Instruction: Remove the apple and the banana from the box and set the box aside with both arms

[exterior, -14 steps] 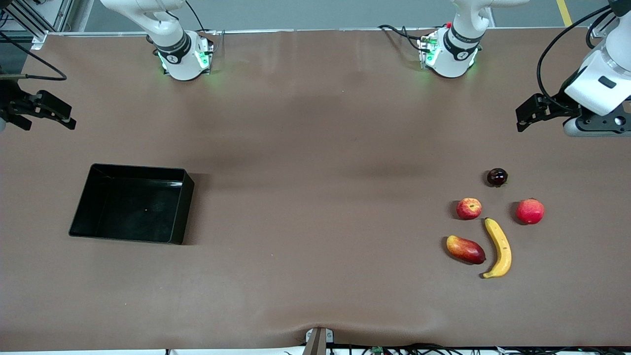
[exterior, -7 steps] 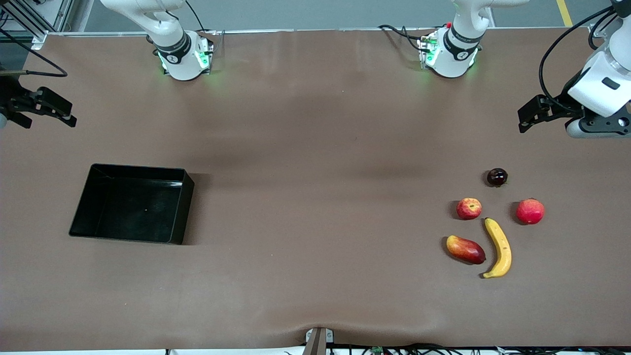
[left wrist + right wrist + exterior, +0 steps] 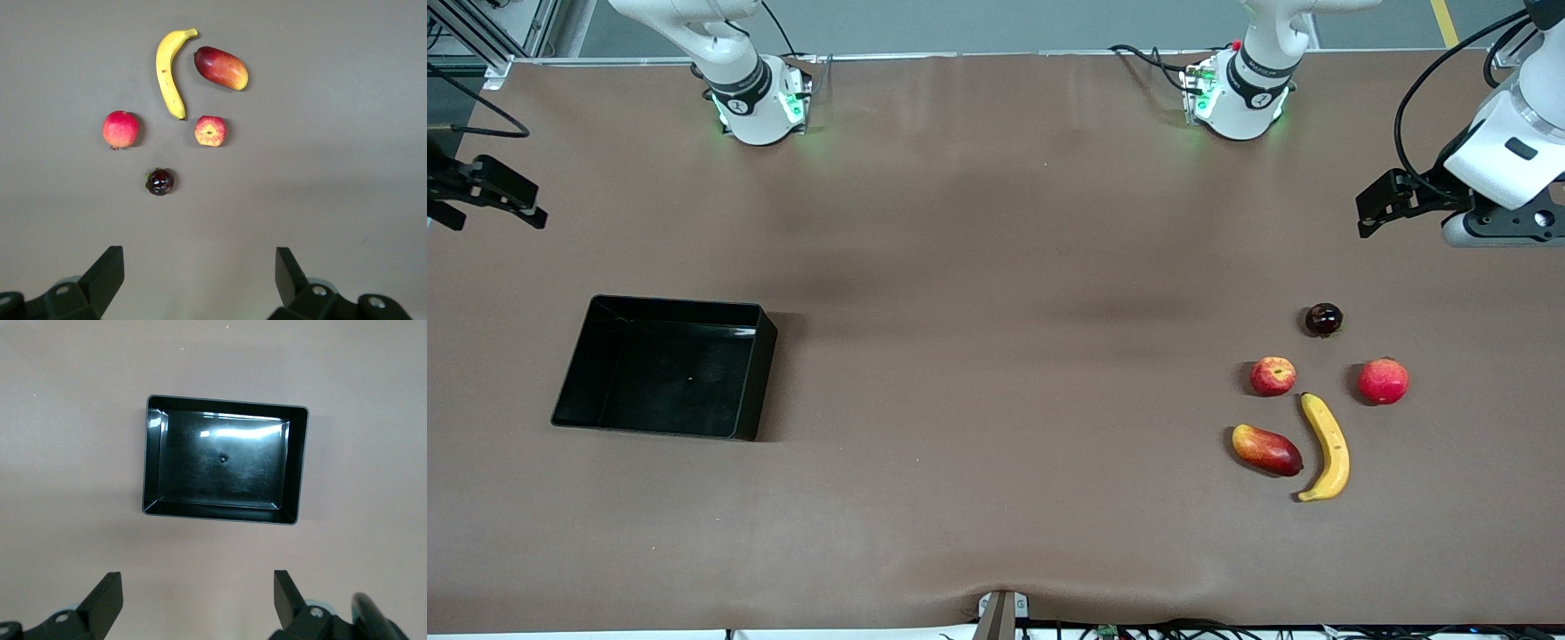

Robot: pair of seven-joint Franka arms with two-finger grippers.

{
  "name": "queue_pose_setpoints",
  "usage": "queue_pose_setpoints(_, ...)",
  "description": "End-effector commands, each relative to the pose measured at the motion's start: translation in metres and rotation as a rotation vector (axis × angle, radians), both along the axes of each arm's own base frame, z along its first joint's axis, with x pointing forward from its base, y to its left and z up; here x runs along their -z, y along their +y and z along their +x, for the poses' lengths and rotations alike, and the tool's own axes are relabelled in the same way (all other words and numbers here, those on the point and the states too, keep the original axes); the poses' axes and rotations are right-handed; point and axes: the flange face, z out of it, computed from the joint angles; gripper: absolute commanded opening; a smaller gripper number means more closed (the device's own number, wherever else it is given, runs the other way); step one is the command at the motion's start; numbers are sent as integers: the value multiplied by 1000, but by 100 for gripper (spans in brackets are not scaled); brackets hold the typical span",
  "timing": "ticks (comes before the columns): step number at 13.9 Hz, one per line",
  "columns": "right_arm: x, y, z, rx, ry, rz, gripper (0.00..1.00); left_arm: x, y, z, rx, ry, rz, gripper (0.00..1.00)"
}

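Note:
The black box (image 3: 758,373) sits open and empty toward the right arm's end of the table; the right wrist view shows it (image 3: 300,467) too. At the left arm's end lie the yellow banana (image 3: 1327,444) (image 3: 168,70) and, just farther from the front camera, the small red apple (image 3: 1272,376) (image 3: 210,131). My left gripper (image 3: 1374,213) (image 3: 198,273) hangs open over bare mat at that end, apart from the fruit. Over the table's edge at the box's end, my right gripper (image 3: 496,216) (image 3: 198,593) is open and holds nothing.
A red-yellow mango (image 3: 1266,450) lies beside the banana. A larger pinkish-red fruit (image 3: 1383,380) and a small dark fruit (image 3: 1323,319) lie near the apple. Brown mat stretches between the box and the fruits. Both arm bases stand along the table's edge farthest from the front camera.
My right gripper has drifted outward toward the table's edge. The left gripper has barely shifted. Box and fruits have not moved.

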Motion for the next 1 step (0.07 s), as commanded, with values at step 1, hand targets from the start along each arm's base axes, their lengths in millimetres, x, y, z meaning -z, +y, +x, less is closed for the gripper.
queue_pose_setpoints(1,-8,-3,-8,-7,-8,-20,100,-5,-2,1,6,12,-21,100)
